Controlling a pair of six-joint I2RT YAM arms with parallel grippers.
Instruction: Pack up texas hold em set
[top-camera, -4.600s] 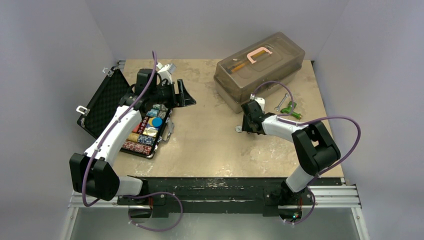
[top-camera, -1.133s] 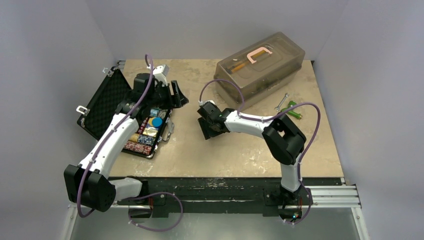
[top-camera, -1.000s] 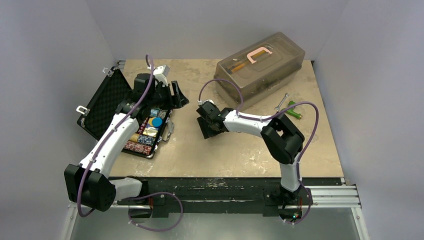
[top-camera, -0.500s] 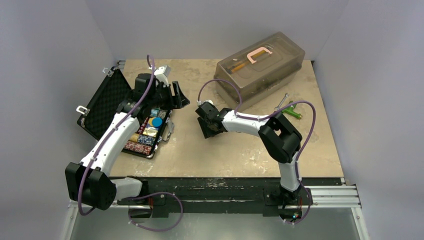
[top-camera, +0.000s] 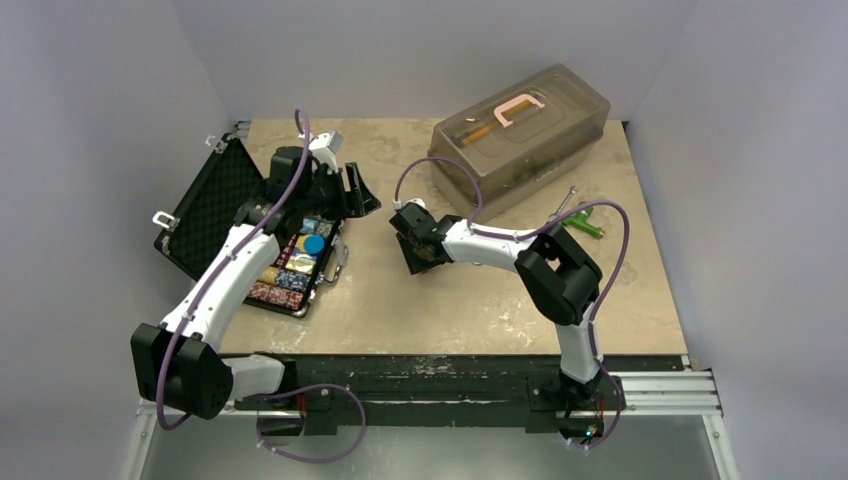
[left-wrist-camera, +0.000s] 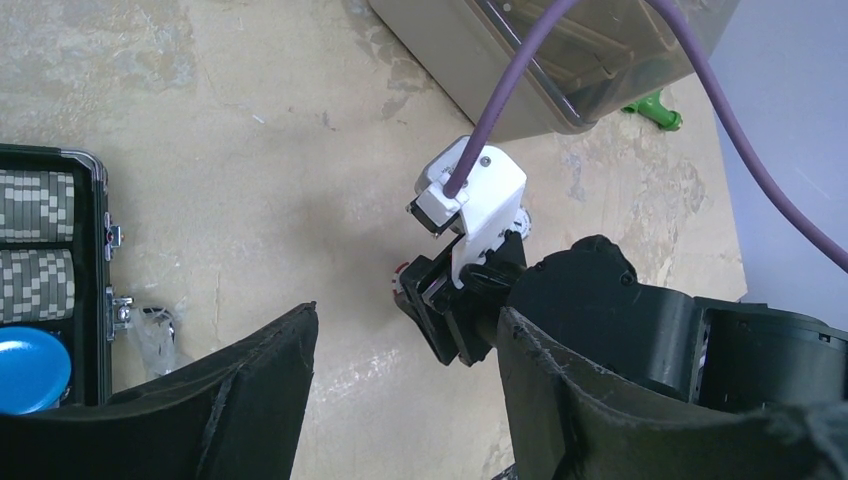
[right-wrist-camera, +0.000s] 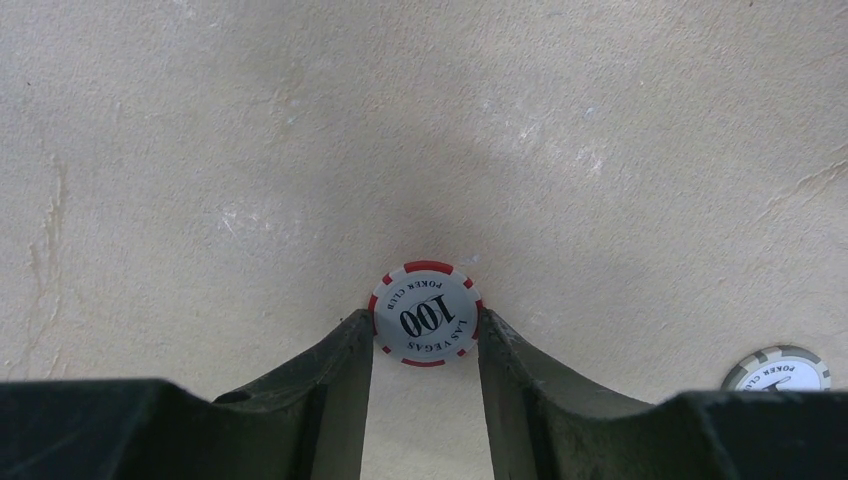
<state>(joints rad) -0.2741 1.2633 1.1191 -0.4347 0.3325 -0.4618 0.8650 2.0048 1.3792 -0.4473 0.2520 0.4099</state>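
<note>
The black briefcase (top-camera: 205, 205) lies open at the left, with rows of chips (top-camera: 290, 270) and a blue disc (top-camera: 314, 243) in its tray. My right gripper (top-camera: 415, 255) is low over the table, right of the case. In the right wrist view it (right-wrist-camera: 425, 335) is closing on a red-and-white "100" chip (right-wrist-camera: 425, 318), which sits between the fingertips. A second grey-edged chip (right-wrist-camera: 775, 368) lies on the table nearby. My left gripper (top-camera: 355, 195) hovers open and empty past the case's far right corner. In its own view the left gripper (left-wrist-camera: 405, 312) looks down on the right gripper (left-wrist-camera: 450, 310).
The translucent grey toolbox (top-camera: 520, 135) with the pink handle (top-camera: 518, 108) stands at the back right. The green-handled tool (top-camera: 585, 222) and wrench (top-camera: 565, 205) lie beside it. The case's metal latches (left-wrist-camera: 115, 300) show at the left of the left wrist view.
Since the oldest frame, my right arm has swung left from beside the toolbox to the table's middle, and in the last second it crept slightly further left. The left gripper shifted only a little.
</note>
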